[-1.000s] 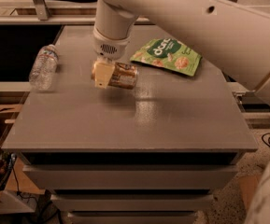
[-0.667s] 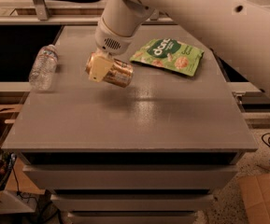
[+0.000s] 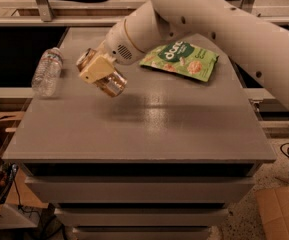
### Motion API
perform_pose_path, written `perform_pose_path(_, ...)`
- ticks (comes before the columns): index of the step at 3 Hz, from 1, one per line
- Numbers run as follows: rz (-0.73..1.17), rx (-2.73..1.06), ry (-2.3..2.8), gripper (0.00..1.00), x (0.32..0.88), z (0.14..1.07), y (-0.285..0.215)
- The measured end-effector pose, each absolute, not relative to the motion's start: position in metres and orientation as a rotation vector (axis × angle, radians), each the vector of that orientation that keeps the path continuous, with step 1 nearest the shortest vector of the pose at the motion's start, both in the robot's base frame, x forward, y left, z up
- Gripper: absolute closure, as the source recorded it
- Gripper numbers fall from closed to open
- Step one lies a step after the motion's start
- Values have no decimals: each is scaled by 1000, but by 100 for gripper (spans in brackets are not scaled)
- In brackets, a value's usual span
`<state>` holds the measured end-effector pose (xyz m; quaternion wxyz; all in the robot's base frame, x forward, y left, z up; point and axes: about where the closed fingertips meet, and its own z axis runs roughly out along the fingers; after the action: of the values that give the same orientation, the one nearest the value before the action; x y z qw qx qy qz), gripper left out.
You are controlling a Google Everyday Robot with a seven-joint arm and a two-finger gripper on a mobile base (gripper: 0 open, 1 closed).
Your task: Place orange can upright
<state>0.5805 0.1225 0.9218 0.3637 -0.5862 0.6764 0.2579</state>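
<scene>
Camera view: claw (image 3: 97, 69) clamped around orange can (image 3: 112, 83), aloft above table (image 3: 149, 129), long axis slanting upper-left to lower-right.

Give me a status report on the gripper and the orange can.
Gripper shut on the small orange-tan aluminium can, above the grey table. Can tilted, airborne, not upright. Clear plastic bottle and green snack bag lie apart.

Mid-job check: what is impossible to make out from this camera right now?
1. Orange can: held tilted by the pincer above the left half of the table. The pincer covers the can's middle and hides the print there.
2. Height of the can over the table: the single camera view cannot settle it.
3. Arm: cut off by the right edge, and the base is out of view.
</scene>
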Motion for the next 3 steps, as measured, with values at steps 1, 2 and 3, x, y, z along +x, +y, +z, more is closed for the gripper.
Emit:
perform_pose_path(1,792,-1380,1638,100,582,935,129)
perform_pose_path(2,908,-1264,1532,100,583,944,132)
perform_pose_path(3,988,-1192,1456,100,582,947,133)
